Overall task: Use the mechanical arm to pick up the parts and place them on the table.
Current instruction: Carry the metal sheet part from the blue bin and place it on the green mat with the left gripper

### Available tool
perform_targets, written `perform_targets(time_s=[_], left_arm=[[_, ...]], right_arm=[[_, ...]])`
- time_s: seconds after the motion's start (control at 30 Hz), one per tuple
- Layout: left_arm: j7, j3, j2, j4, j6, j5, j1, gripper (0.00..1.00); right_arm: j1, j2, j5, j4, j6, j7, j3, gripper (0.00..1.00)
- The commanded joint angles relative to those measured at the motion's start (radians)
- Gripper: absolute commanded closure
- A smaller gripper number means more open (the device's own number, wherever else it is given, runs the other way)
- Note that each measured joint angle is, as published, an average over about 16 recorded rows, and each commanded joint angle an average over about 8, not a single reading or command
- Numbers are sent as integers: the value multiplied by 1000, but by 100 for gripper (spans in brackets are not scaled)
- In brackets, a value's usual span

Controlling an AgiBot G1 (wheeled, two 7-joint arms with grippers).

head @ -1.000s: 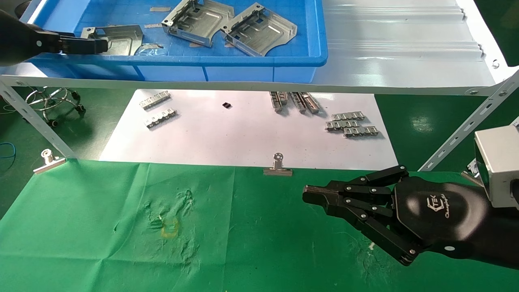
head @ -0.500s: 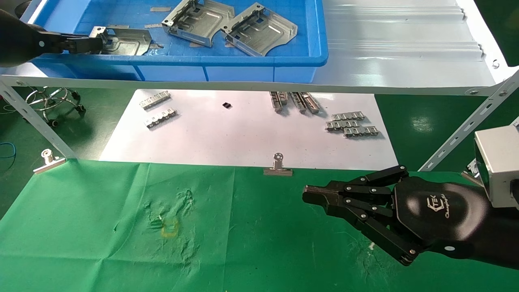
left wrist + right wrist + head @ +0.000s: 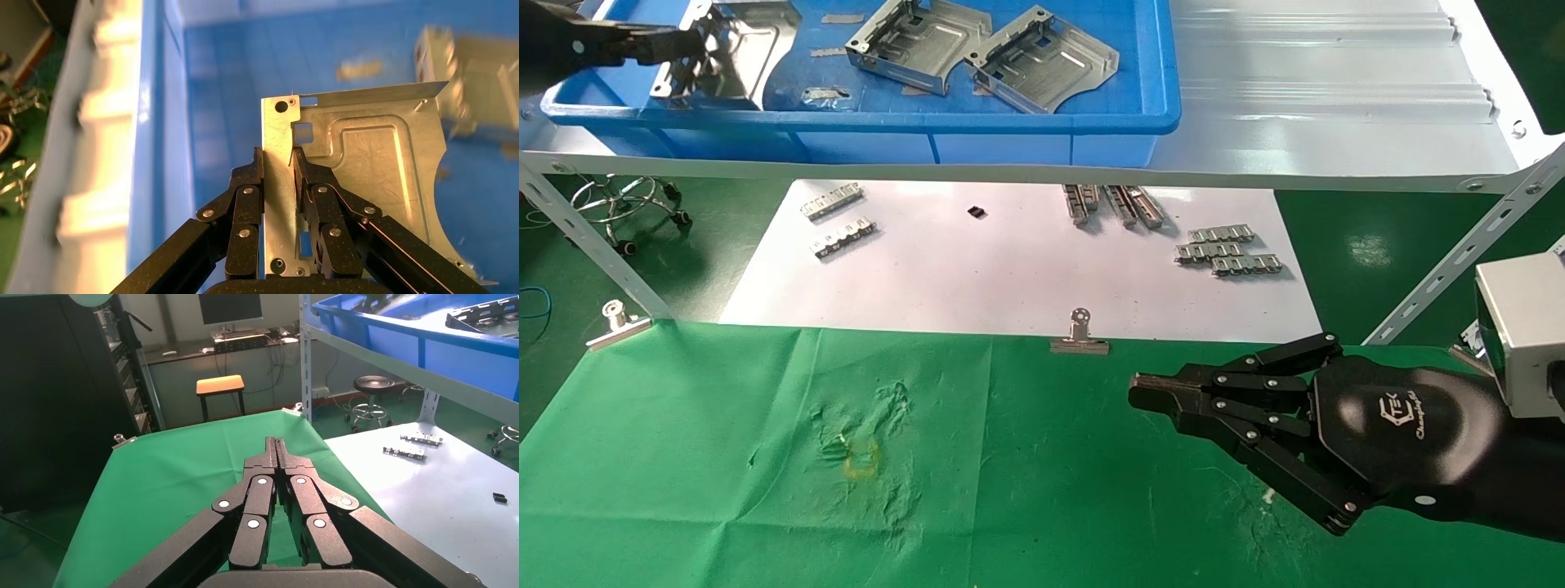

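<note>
My left gripper (image 3: pixel 686 45) is shut on a silver stamped part (image 3: pixel 735 51) and holds it tilted above the floor of the blue bin (image 3: pixel 911 122) at the bin's left end. In the left wrist view the fingers (image 3: pixel 250 184) clamp the part's bent flange (image 3: pixel 278 184), with its embossed plate (image 3: pixel 373 165) to one side. Two more parts (image 3: pixel 919 42) (image 3: pixel 1042 65) lie in the bin. My right gripper (image 3: pixel 1144 392) is shut and empty, parked well above the green table (image 3: pixel 764 457) at the right; it also shows in the right wrist view (image 3: pixel 276 446).
The bin stands on a silver-grey shelf (image 3: pixel 1336 106) over a white sheet (image 3: pixel 1009 269) with small toothed strips (image 3: pixel 1228 249) (image 3: pixel 838 219). Binder clips (image 3: pixel 1079 335) (image 3: pixel 617 322) pin the cloth's far edge. Slanted shelf braces (image 3: pixel 592 245) (image 3: pixel 1459 253) stand at both sides.
My left gripper has lifted the part off the bin floor and tipped it up, moving it slightly back. The right arm has not moved.
</note>
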Motion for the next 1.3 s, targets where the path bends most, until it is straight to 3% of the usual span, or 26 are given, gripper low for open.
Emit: perform_targets(time_s=[0.03,0.27,0.47,0.73,0.9,1.1,1.3], left_arm=[[-6,-9,-3,-6,-24,1,2,100],[42,-52,-47,-113,-138,-69,50,100],[237,-97,-81,-154,-168,-277,83,100],[684,-211,-116,-148,-13,-685,155,100],[951,-290,-115,-128,94,-876,241,100],[1153,-340,-109,-90,212,-990,310,100],[1313,-345,-106,-48,351,-1015,325,100]], right_arm=[[0,0,0,0,0,0,0,100],[0,0,0,0,0,0,0,100],[0,0,0,0,0,0,0,100],[0,0,0,0,0,0,0,100],[0,0,0,0,0,0,0,100],[0,0,0,0,0,0,0,100],[0,0,0,0,0,0,0,100]])
